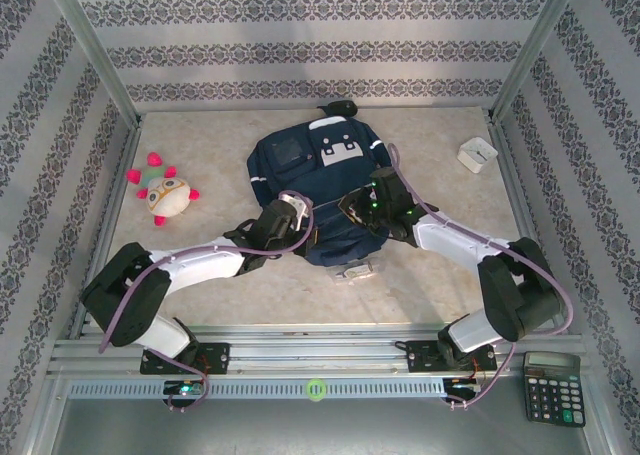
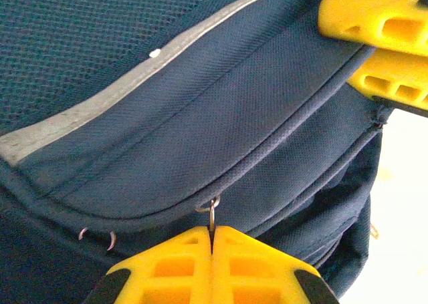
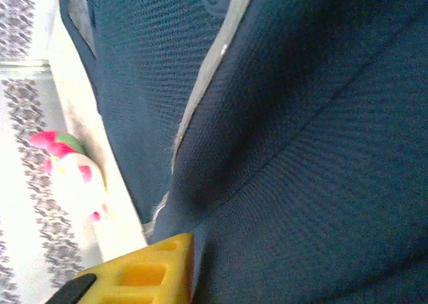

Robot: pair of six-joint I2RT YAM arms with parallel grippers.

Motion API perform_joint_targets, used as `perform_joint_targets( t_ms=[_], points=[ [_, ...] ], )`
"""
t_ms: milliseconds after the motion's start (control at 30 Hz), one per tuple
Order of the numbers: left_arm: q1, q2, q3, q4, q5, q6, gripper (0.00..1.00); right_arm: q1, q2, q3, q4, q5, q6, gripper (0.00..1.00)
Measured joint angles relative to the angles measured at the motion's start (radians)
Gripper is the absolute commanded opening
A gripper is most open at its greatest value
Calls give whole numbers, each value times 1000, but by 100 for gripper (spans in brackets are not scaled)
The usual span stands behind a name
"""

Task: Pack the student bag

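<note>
Middle of the bench (image 1: 450,265), the big navy-blue fabric backpack (image 1: 320,175) lies flat. Looks soft and floppy, so I'd pull on hardware, not cloth. Right now the left pincer (image 2: 211,240) is pinched fully closed on a small metal zipper ring (image 2: 212,209); the right pincer (image 1: 362,207) is against the fabric, can't tell its grip.

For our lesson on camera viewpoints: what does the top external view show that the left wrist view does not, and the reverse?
Top external adds the plush toy, the white box, the calculator and the student bag's whole outline. Left wrist adds close detail: the left tool shut on the metal zipper pull, below a grey stripe. Both share the navy bag, with the left tool and right tool at its near edge.
</note>
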Motion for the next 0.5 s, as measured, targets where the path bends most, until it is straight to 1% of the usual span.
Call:
perform_joint_targets(
  t_ms=[67,200,367,500],
  points=[
    [6,-9,0,-24,-17,0,0,-1,2,0,-8,9,-1,7],
    [31,-29,0,-81,-50,1,0,-3,2,0,-10,13,-6,1],
    [89,-47,0,-141,-87,12,0,-7,0,0,-14,13,-22,0],
    [137,-49,2,-145,-86,26,0,-7,-8,0,-16,10,-24,0]
  ],
)
